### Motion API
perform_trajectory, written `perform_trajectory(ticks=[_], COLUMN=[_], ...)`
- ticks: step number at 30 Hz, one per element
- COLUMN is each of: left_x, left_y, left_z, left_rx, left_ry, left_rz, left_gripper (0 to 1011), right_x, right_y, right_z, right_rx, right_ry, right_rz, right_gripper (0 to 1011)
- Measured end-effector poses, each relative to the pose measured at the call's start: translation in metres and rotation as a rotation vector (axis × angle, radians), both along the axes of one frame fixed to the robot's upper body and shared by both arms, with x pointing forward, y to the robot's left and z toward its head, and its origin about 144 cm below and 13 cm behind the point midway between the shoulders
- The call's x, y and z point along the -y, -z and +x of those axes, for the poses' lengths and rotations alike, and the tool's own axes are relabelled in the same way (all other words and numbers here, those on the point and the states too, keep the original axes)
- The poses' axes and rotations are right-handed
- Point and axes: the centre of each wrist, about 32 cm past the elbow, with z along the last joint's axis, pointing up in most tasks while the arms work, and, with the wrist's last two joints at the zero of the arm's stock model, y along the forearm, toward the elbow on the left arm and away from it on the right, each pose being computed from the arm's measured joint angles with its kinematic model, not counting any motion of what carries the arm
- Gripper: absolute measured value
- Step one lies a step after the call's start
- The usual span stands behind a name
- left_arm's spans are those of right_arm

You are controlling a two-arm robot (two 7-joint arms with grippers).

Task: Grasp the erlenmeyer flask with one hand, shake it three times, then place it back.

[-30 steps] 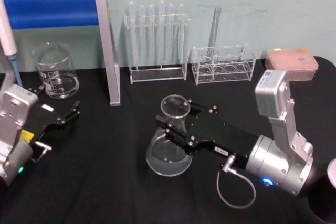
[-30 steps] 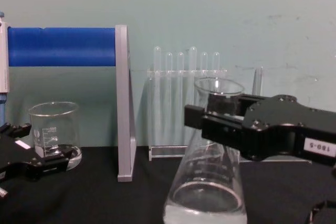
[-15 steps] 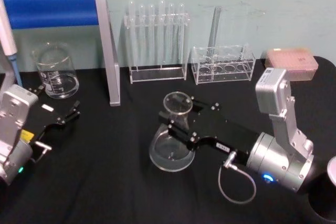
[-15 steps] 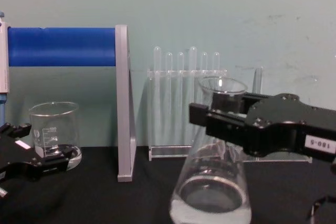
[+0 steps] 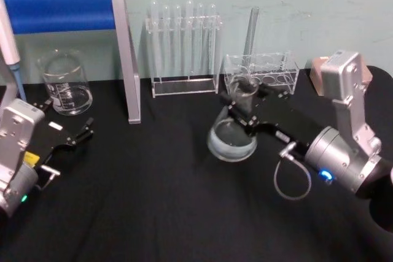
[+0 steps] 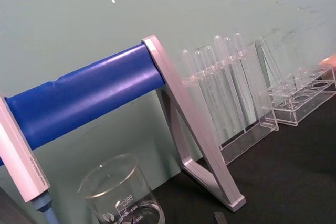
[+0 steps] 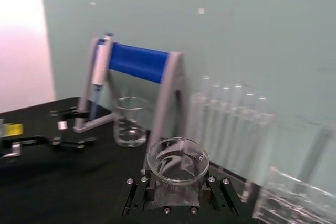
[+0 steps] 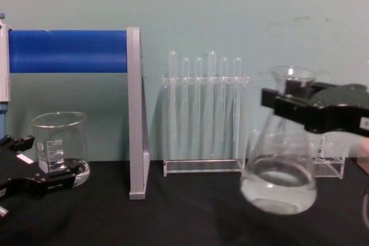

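The erlenmeyer flask [image 5: 233, 134] hangs clear of the black bench [image 5: 153, 200], its base in the air in front of a low clear rack [image 5: 261, 75]. Its outline is blurred in the chest view, but it can be seen to hold clear liquid. The right pincer [image 5: 243, 99] is clamped across the flask's neck and hides most of it, leaving the flared lip showing above. The flask leans slightly. The right arm reaches in from the right edge with its silver wrist raised, and it covers part of a pink box [image 5: 318, 69]. The left pincer [image 5: 66, 119] rests low at the left with its fingers apart, just in front of a glass beaker [image 5: 64, 84]. A pipette [image 5: 9, 41] is cut off by the left edge.
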Motion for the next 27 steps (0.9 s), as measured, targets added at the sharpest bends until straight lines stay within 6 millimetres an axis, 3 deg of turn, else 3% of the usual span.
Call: perform_trajectory(ticks=[14, 27], left_x=[0.000, 0.000], left_y=[0.000, 0.000], left_z=[0.000, 0.000], left_rx=[0.000, 0.000], left_ry=[0.000, 0.000], left_rz=[0.000, 0.000], left_gripper=[1001, 1001], right_x=[0.026, 0.037], right_y=[0.000, -0.001], right_z=[0.019, 0.025], right_rx=[0.016, 0.018], right_ry=[0.174, 0.248], right_rz=[-0.011, -0.005], right_gripper=[449, 450])
